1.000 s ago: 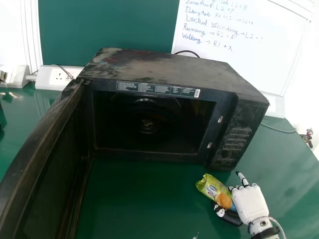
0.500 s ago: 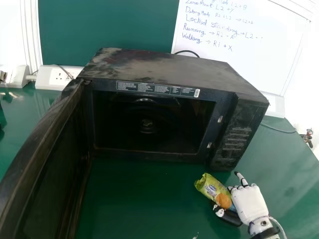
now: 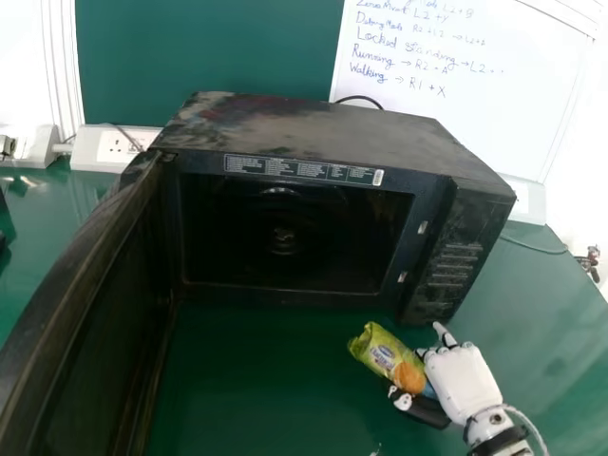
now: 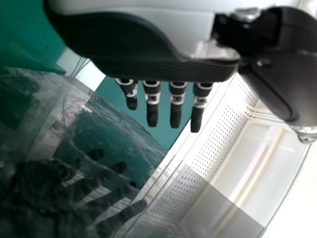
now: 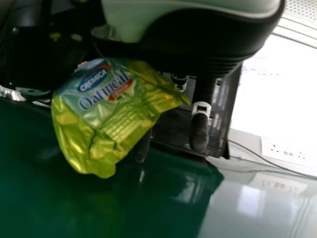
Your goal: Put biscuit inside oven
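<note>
In the head view my right hand (image 3: 463, 380) is at the lower right, its thumb and fingers closed round the green-yellow biscuit packet (image 3: 389, 357), in front of the oven's control panel. The right wrist view shows the packet (image 5: 106, 111) held against my right hand (image 5: 200, 130), one finger standing out straight. The black oven (image 3: 332, 142) stands with its door (image 3: 95, 323) swung wide at the left and its cavity dark. My left hand (image 4: 176, 101) has straight fingers in the left wrist view, beside a dusty glossy surface that reflects them.
Green table (image 3: 275, 389) lies in front of the oven. Behind it are a power socket strip (image 3: 112, 147), a whiteboard (image 3: 475, 104) with writing and a black cable. The open door bounds the space at the left.
My right hand has moved a little leftward in the head view, carrying the packet with it. Oven and door stand as before.
</note>
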